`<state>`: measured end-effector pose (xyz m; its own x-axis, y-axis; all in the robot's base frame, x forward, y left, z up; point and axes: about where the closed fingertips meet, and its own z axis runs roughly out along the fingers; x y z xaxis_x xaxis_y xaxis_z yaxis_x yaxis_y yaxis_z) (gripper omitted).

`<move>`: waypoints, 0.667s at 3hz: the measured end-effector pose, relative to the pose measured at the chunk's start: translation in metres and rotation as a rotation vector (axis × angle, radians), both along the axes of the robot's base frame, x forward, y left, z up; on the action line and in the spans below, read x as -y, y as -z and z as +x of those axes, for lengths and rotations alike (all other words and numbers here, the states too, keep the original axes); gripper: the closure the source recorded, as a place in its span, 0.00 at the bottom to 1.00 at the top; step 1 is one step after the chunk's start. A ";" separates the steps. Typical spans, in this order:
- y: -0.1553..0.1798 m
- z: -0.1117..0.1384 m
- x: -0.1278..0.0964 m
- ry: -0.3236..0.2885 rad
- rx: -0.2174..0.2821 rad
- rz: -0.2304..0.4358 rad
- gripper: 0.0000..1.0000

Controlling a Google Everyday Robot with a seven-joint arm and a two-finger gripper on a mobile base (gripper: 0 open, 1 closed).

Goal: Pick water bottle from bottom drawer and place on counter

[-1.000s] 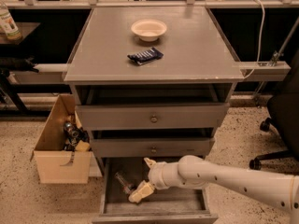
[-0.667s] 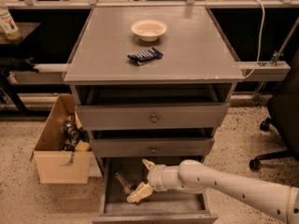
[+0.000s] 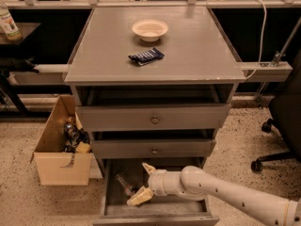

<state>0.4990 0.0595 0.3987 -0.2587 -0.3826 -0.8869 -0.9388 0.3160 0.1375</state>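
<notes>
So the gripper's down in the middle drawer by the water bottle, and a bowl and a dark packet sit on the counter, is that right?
Not quite: the camera view shows the gripper, open, in the bottom drawer, not the middle one. It is by the water bottle, and the bowl and dark packet sit on the counter.

Grey counter [image 3: 197, 51] with cream bowl [image 3: 149, 29] and dark wrapper [image 3: 146, 56]; claw [image 3: 136, 183] down in bottom drawer [image 3: 155, 218].

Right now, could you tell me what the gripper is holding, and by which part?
Nothing yet: the gripper is open in the bottom drawer, right beside the water bottle lying there.
</notes>
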 end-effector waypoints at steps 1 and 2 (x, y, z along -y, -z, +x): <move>0.000 0.000 0.000 0.000 0.000 0.000 0.00; 0.044 0.021 -0.005 0.043 -0.058 -0.049 0.00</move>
<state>0.5199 0.0641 0.3547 -0.3261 -0.4131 -0.8503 -0.9152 0.3633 0.1745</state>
